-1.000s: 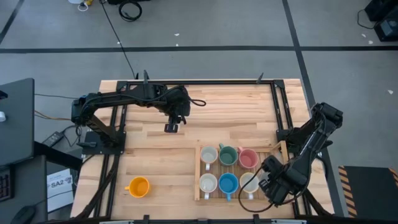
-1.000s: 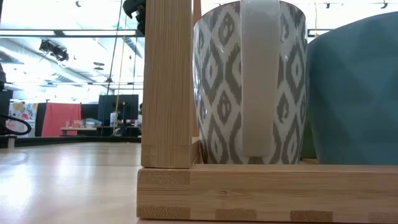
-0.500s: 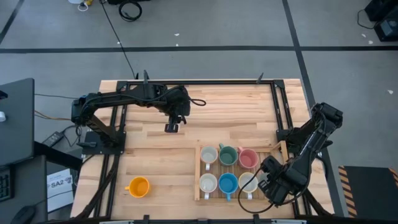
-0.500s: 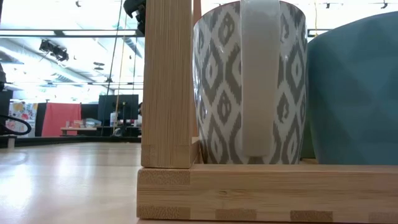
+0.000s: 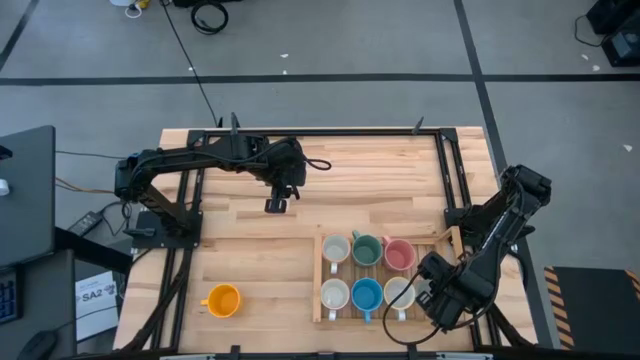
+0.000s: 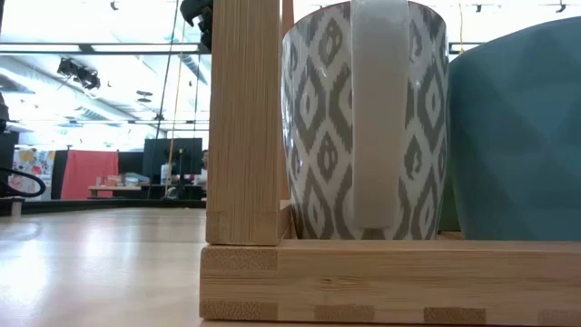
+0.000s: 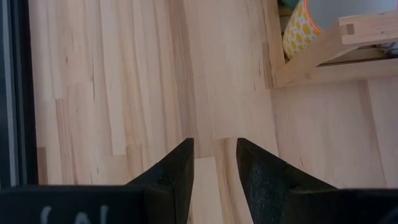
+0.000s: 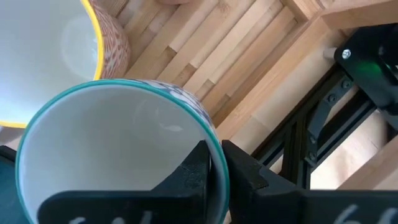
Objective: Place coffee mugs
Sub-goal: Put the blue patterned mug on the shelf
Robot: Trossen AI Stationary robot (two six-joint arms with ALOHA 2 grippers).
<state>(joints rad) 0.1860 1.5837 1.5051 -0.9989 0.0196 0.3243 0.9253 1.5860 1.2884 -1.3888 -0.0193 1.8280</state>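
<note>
Scene: a wooden table [image 5: 380, 200] carrying a bamboo tray [image 5: 322, 300] near its front edge, seen from above.
Mugs in tray: six coffee mugs, in two rows of three; back row a white one [image 5: 336, 249], a dark green one [image 5: 367, 248] and a pink one [image 5: 399, 254]; front row a white one [image 5: 334, 294], a blue one [image 5: 367, 293] and a yellow-rimmed cream mug [image 5: 400, 292] at the right end.
Mug outside tray: an orange mug [image 5: 222, 300] stands alone on the table, well apart to the left of the tray.
Right claw: the right claw [image 8: 214, 165] is pinched on the rim of the teal-rimmed white mug, one finger inside the wall and one outside, the mug held up a little above the tray.
Left claw: the left claw [image 7: 214, 163] hangs over bare table behind the tray, fingers a little apart and holding nothing.
Handling, judged: glazed ceramic, stiff, fairly heavy for its size, slippery and liable to chip against its neighbours.
Where to take hold: the rim wall opposite the handle, pinched square, suits best; the orange mug offers free access all round.
</note>
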